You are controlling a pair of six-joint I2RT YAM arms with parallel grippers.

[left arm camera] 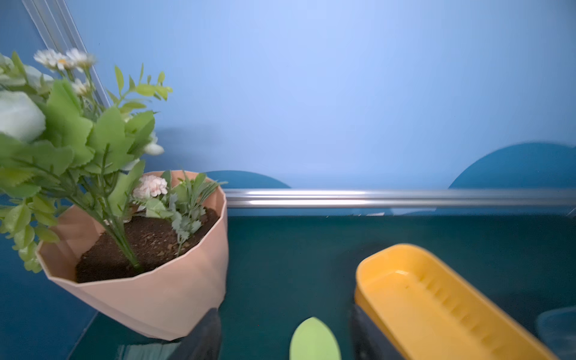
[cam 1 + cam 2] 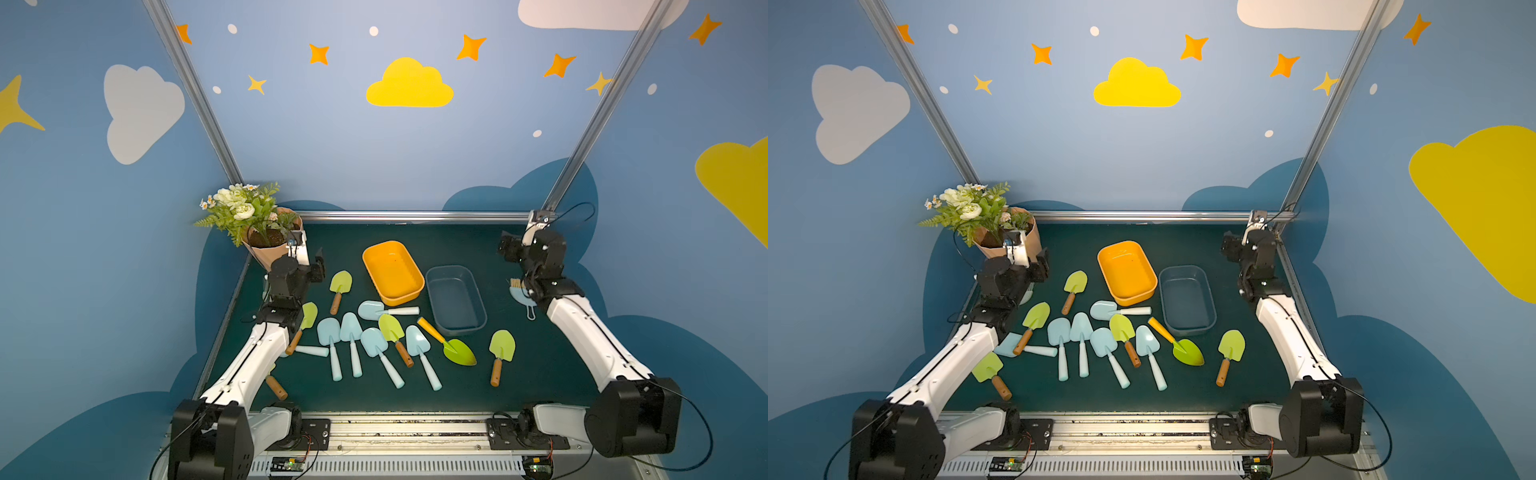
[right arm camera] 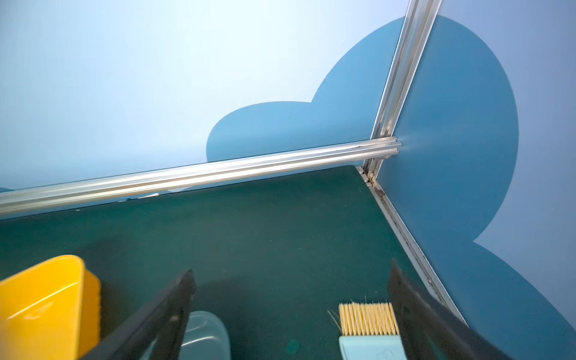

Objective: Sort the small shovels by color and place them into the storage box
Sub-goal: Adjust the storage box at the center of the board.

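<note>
1. Left tool [image 1: 284,311], jaws half-spread and empty, hovers near the far-left green shovel [image 1: 313,339]; right tool [image 3: 292,268] spread wide, empty.
2. Other shovels [image 2: 372,338] overlap on the counter [image 2: 540,374]: lifting one may drag neighbours.

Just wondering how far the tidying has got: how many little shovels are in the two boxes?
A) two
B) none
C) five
B: the orange box and the grey-blue box both show bare floors, while the shovels lie on the green mat.
</note>
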